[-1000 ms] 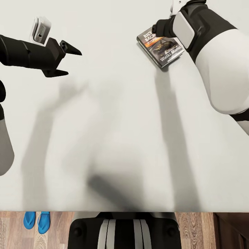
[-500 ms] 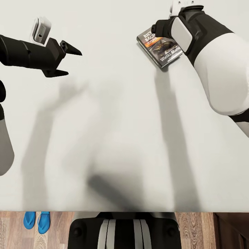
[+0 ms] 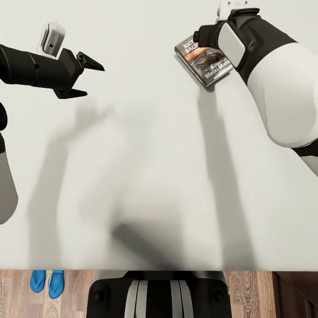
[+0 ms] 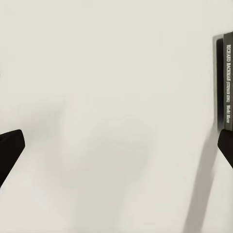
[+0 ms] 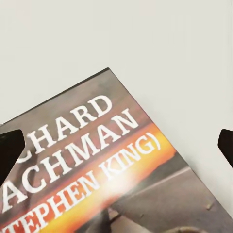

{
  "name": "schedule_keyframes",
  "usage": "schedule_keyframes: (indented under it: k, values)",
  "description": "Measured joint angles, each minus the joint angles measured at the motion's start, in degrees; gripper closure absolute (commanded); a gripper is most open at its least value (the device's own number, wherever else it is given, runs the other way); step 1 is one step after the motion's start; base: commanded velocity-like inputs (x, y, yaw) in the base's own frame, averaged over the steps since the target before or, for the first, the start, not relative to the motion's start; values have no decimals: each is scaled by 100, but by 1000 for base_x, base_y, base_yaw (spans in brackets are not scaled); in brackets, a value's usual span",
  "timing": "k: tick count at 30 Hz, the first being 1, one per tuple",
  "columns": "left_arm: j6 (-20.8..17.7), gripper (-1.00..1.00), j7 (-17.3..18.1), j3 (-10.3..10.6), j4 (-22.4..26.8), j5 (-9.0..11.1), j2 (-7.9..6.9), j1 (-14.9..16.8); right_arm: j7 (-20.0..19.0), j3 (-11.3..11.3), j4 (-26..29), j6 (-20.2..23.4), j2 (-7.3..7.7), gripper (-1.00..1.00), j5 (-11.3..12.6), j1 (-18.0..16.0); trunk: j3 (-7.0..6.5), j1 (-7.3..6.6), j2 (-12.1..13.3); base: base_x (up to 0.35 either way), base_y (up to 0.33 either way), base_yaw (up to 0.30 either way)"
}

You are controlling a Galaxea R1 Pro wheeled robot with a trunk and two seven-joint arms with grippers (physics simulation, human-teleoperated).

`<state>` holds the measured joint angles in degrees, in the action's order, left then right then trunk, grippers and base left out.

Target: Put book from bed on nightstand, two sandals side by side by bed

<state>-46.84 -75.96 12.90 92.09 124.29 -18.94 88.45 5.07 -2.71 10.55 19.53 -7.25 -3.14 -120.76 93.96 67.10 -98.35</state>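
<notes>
Looking down from the head: robot base at bottom centre, a strip of floor [image 3: 247, 291] along the bottom edge. Bottom left on that strip, the two sandals [image 3: 47, 282] lie side by side, touching or nearly so, just beside the bed [image 3: 154, 176] edge (that part of the task looks done, as far as this view shows). Dark brown corner at bottom right, possibly furniture; can't tell what.

Mattress takes up the middle of the frame, bare but for arm shadows.

Upper left: left gripper [image 3: 90, 79] hangs over the mattress, fingers spread wide, nothing between them. Its wrist view shows both fingertips at the frame edges and the book's spine at the far right edge, well apart.

Upper right: book [image 3: 207, 64] lies flat on the mattress, cover up, turned at an angle. Right gripper [image 3: 198, 37] sits over the book's far corner. In the right wrist view the cover lettering shows in the lower half, with the two fingertips [image 5: 9, 150] wide apart at either edge, so the jaws are open and not yet closed on anything. Whether a finger touches the cover, can't tell.

Progress: book not yet picked up, so grasp, carry and set-down on a nightstand remain. Sandals appear settled.
</notes>
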Motion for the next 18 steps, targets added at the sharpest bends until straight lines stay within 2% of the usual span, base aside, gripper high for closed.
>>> schedule_keyframes:
  k: [12, 18]
  values:
    - [0, -100, -3, 0, 0, 0, -1, 0, 0, -6, -13, 60, -6, -100, 12, 2, 0, 0, 0, -5, 0, 0]
    - [0, -100, -3, -4, -3, 3, -1, 0, -1, -11, -82, 81, -8, -100, 17, 12, 0, 2, 0, -152, 0, 0]
